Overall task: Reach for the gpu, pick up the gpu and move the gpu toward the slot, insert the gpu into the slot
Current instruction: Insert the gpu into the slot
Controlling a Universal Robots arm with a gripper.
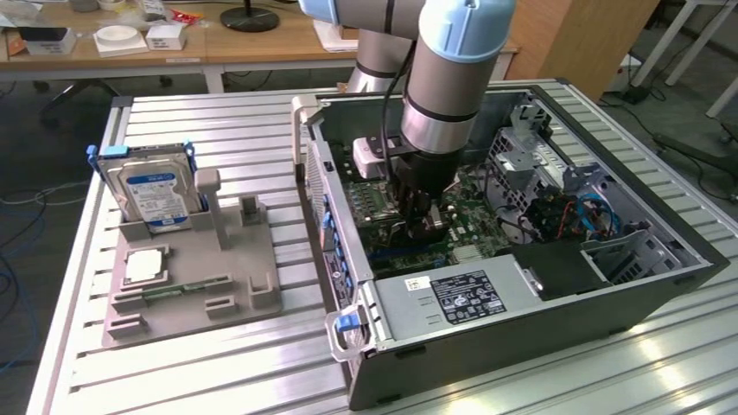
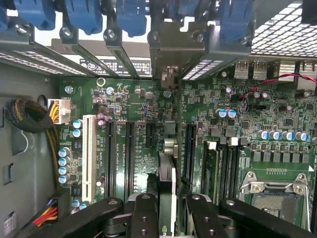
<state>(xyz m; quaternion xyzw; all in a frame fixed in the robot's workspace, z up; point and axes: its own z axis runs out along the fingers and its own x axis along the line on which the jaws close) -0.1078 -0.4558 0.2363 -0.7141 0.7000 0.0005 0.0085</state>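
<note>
Wrist view puts my end effector (image 2: 167, 208) low over the green motherboard (image 2: 277, 106), its fingers (image 2: 143, 213) closed part-way on the gpu (image 2: 167, 171), which I see edge-on as a thin dark card standing upright between them. The card's metal bracket end (image 2: 171, 59) sits up at the row of rear case openings with blue latches. Below the card a long black slot (image 2: 189, 148) runs parallel to it and just beside it; whether the card's edge is already touching the slot I cannot tell. Other long slots, two black and one white (image 2: 89, 156), lie further off to one side, and the processor socket (image 2: 270, 191) to the other.

Exterior view shows my arm reaching straight down into the open case (image 1: 645, 285) on the bench (image 1: 173, 380), end effector (image 1: 421, 226) close above the board.

To seat it well, I judge the card must stay vertical and parallel to the slot, with its bracket lined up with its rear opening, then be pressed evenly along its length. Any tilt risks jamming an end.
</note>
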